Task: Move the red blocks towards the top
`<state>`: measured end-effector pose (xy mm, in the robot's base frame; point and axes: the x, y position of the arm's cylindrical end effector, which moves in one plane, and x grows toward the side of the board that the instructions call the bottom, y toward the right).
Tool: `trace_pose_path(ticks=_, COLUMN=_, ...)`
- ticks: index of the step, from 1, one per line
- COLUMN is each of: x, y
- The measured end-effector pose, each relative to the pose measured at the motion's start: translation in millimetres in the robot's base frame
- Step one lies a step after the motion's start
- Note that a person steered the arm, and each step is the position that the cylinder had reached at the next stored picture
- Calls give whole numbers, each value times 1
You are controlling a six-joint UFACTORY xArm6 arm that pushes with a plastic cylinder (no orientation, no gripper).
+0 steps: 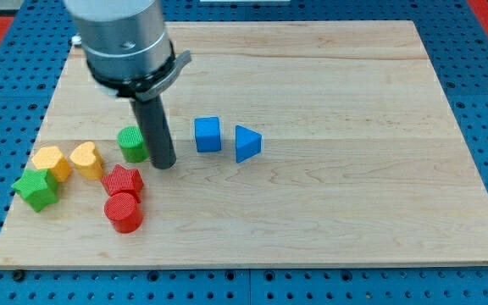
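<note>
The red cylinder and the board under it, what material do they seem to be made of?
The red cylinder looks like matte plastic, possibly 3D-printed: its top shows fine parallel ridges. The board looks like pale, unvarnished or lightly finished wood: long grain lines and plank seams run across it. Neither can be confirmed by sight alone.

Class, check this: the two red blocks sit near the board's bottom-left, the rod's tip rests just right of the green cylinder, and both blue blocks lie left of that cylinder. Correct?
Not quite. The camera view shows the blue cube and blue triangle right of the green cylinder, beyond my tip. The red star and red cylinder are placed as stated.
</note>
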<state>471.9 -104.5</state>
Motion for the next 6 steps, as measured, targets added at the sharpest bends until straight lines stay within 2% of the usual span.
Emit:
trace_pose_path(ticks=1, x=-35, y=3)
trace_pose_path(ticks=2, x=-30, y=-91)
trace_pose_path(ticks=3, x=-22, y=-87)
trace_pose_path(ticks=4, x=26, y=4)
trace_pose_path(ticks=5, x=126, y=44)
trace_pose_path(ticks=6, x=145, y=-43)
